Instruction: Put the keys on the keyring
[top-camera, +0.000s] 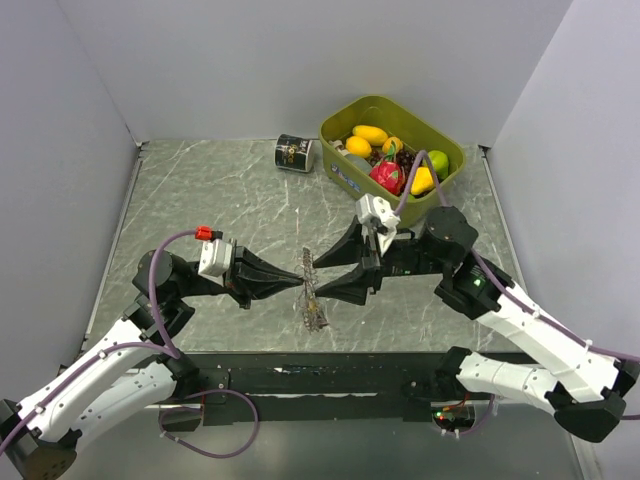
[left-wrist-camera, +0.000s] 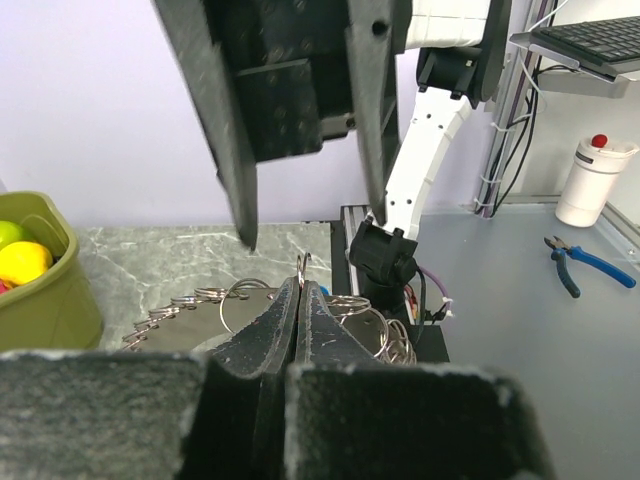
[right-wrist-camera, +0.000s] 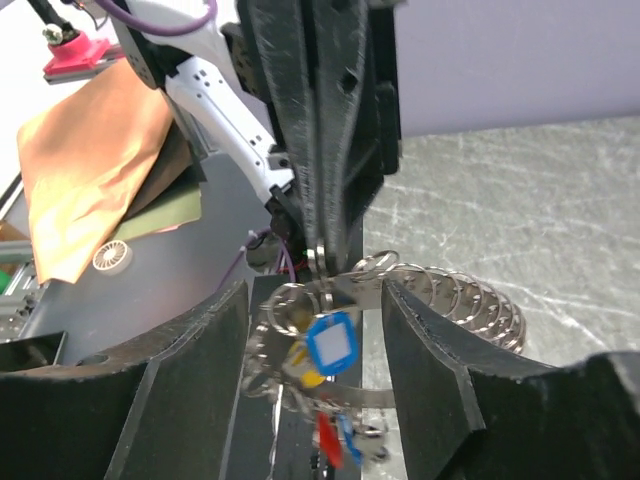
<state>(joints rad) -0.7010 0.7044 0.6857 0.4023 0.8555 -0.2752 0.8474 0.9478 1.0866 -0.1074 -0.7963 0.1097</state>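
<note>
Top external: left gripper (top-camera: 299, 283) pinches keyring (top-camera: 306, 265), edge-on — keys (right-wrist-camera: 332, 343) blurred there; right gripper (top-camera: 317, 279) wide around it.

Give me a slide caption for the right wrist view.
Left end effector pinches the keyring while the open right end effector flanks the tagged keys.

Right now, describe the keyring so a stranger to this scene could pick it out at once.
On the grey marble table, look at the middle, where the left gripper faces the right gripper. The keyring is pinched in the left one: a silvery coil of wire loops hung with small coloured tags, unlike the black can and green bin behind.
</note>
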